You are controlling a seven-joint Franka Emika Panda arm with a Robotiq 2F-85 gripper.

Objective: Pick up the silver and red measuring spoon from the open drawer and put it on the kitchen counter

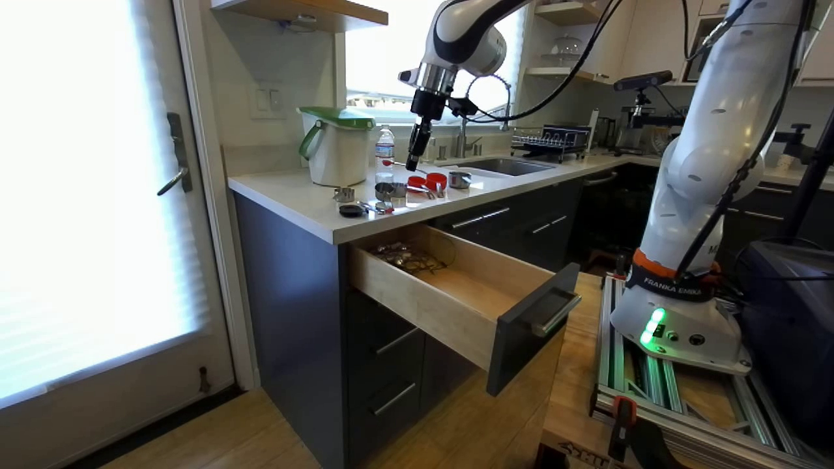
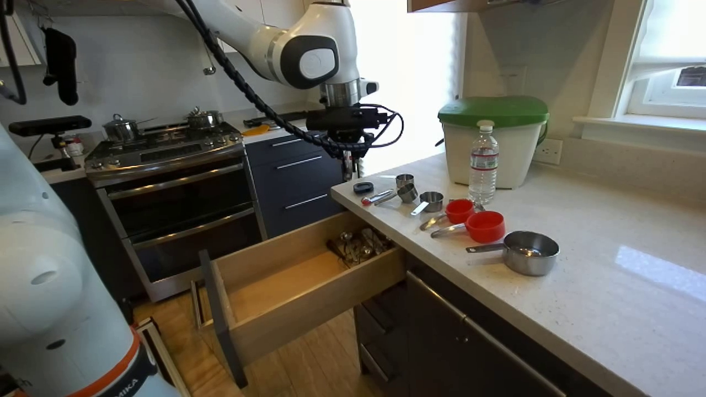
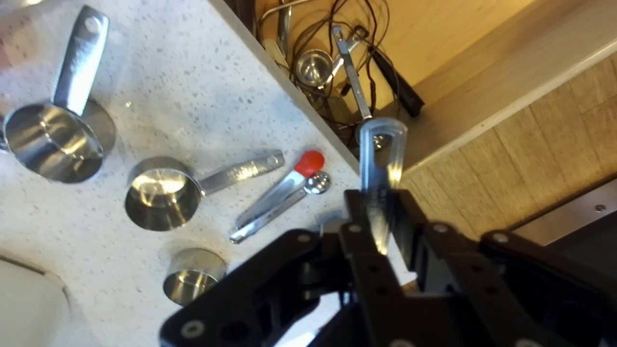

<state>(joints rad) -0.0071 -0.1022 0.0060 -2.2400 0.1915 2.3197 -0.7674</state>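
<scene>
Black pincer (image 3: pixel 381 205) clamped on silver-and-red measuring spoon (image 1: pixel 388 163), clear of wood-sided, grey-fronted drawer (image 1: pixel 417 299); setting-down on pale stone tabletop (image 2: pixel 606 275) likely remains.

A gripper (image 3: pixel 380 205) clasps a slotted metal handle (image 3: pixel 368 159) as measuring cups (image 3: pixel 164 200) and spoons (image 3: pixel 277 193) rest on the counter (image 3: pixel 217 101) beside a drawer (image 3: pixel 482 82).

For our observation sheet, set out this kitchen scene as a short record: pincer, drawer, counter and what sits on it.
Pincer: shut on the held spoon, hanging near a corner of the counter
Held spoon: silver slotted handle, apparently with a red end
Drawer: open, metal utensils in a tangle inside
Red cups: two, on counter
Silver cups: four, on counter
On counter: a red-tipped spoon beside a silver spoon
Bottle: upright, beside the green-lidded bin
Status: held spoon not yet placed
</scene>
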